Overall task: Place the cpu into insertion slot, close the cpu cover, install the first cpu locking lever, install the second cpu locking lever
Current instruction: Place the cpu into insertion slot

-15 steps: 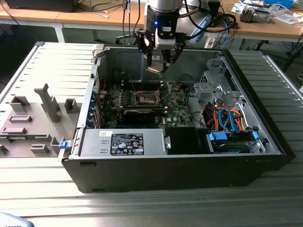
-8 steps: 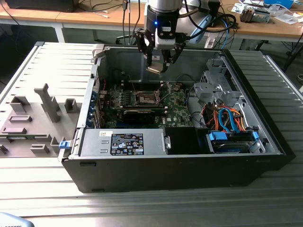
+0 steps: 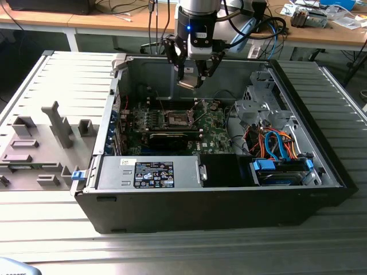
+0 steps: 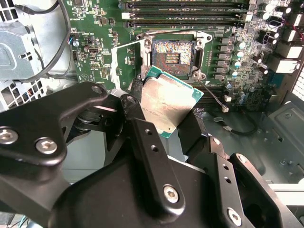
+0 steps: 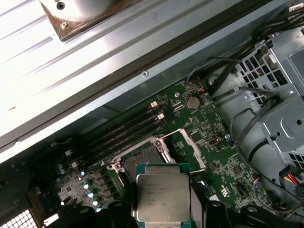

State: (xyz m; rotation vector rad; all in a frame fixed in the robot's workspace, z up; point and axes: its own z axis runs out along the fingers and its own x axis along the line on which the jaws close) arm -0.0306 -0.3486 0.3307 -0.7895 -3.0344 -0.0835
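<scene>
My gripper [image 3: 192, 77] hangs above the open computer case, shut on the cpu [image 3: 189, 84]. The cpu is a flat silvery square with a green edge, seen between the black fingers in both wrist views [image 4: 168, 102] [image 5: 163, 197]. It hangs slightly tilted. Below it on the green board lies the insertion slot [image 4: 172, 58] [image 5: 142, 159] [image 3: 178, 118], with a dark centre and nothing in it. The cpu cover [image 4: 115, 66] [image 5: 190, 147], a thin silvery frame, stands swung open beside the slot. The cpu is above the slot, not touching it.
Long black memory slots [image 4: 185, 19] run beside the socket. A grey drive cage [image 3: 258, 109] with orange and blue cables [image 3: 275, 146] fills the exterior view's right side of the case. A power supply [image 3: 149, 172] sits at the front. A grey board with holders lies on the exterior view's left.
</scene>
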